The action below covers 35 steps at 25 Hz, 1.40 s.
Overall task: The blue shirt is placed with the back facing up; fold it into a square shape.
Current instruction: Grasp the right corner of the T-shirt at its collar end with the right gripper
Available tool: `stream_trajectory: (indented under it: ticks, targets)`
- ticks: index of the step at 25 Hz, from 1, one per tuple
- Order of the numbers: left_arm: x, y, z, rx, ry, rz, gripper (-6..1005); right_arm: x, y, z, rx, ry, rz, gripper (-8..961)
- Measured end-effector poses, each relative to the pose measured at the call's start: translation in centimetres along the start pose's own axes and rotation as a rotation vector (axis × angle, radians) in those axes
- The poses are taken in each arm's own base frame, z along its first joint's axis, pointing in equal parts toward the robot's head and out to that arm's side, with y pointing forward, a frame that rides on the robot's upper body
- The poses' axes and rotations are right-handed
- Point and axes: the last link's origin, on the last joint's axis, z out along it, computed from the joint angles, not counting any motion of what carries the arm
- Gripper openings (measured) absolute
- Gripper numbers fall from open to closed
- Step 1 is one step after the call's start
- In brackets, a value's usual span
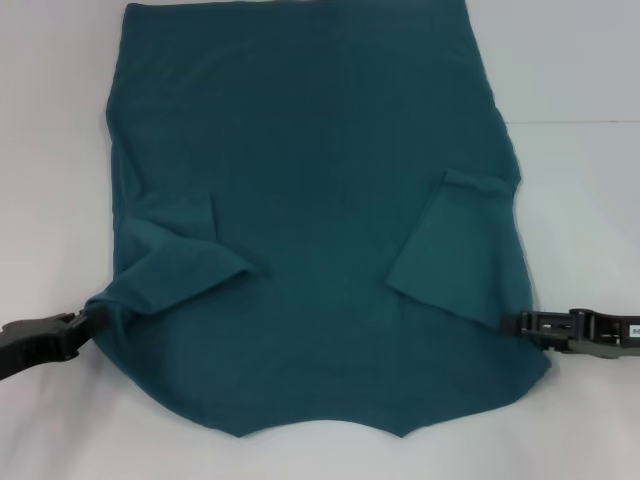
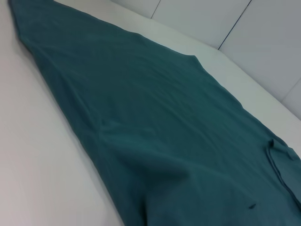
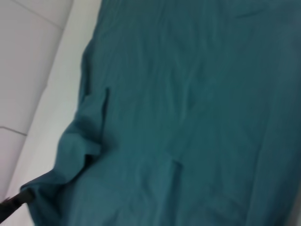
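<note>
From my head camera the blue shirt point(image 1: 310, 200) fills most of the frame: soft, matte teal knit, spread flat on the white table point(image 1: 580, 200), its straight hem along the top edge and the curved neckline at the bottom centre. Both short sleeves are folded inward onto the body, one a wrinkled flap at centre left, the other a smoother slanted panel at centre right. The left gripper point(image 1: 85, 325) reaches in low and level from the lower left edge, its black jaws closed on a bunched pinch of cloth at the shirt's shoulder edge. The right gripper point(image 1: 522, 325) comes in level from the lower right, its tip touching the opposite shoulder edge; I cannot tell whether its jaws hold the cloth. The left wrist camera shows the cloth point(image 2: 164, 127) lying in shallow ripples over the smooth table point(image 2: 42, 165), with pale seamed wall panels point(image 2: 263, 47) behind it.
</note>
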Motion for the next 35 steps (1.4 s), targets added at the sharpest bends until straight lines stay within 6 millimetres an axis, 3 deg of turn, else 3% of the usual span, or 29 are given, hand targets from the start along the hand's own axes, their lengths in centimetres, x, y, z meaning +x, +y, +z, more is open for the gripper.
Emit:
stream_trajectory:
  ticks: [9, 21, 35]
  targets:
    - [0.2, 0.0, 0.2, 0.003, 0.002, 0.003, 9, -0.3, 1.6, 1.0, -0.065, 0.041, -0.007, 917]
    - [0.3, 0.0, 0.4, 0.0, 0.009, -0.002, 9, -0.2, 0.9, 0.7, 0.01, 0.107, 0.057, 916]
    - [1.2, 0.2, 0.7, -0.011, 0.027, 0.009, 10, 0.2, 1.5, 1.5, -0.006, 0.14, 0.059, 915]
